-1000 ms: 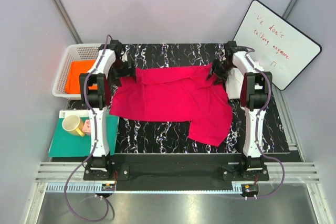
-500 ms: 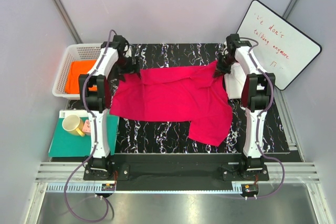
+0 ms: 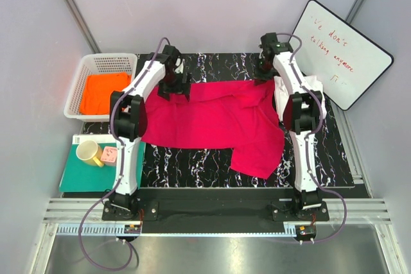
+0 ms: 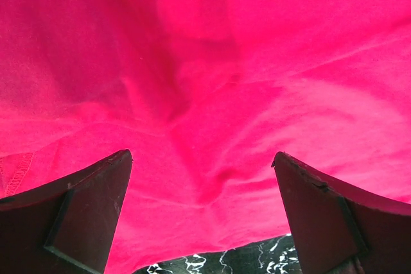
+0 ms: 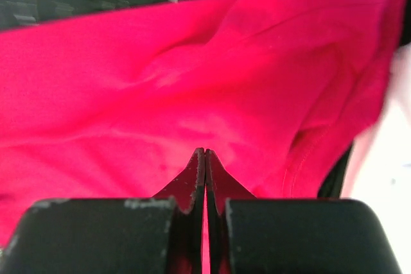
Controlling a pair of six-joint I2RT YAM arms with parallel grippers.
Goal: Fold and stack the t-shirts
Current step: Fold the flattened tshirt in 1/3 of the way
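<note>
Crimson-pink t-shirt (image 3: 218,117) is lying spread and rumpled across the middle of the black marbled table (image 3: 186,162), with one flap reaching toward the near edge on the right. The right gripper (image 5: 205,152) is pressing its two fingers together at the shirt's far right edge, with nothing pinched between them. The left gripper (image 4: 202,158) is hovering over the shirt's far left edge, its jaws standing wide apart and gripping nothing. A white t-shirt (image 3: 316,88) is lying bunched at the table's right side, near the pink shirt's far right corner. An orange t-shirt (image 3: 103,92) is sitting in the white basket (image 3: 109,61) off the table's left side, well apart from the pink one.
</note>
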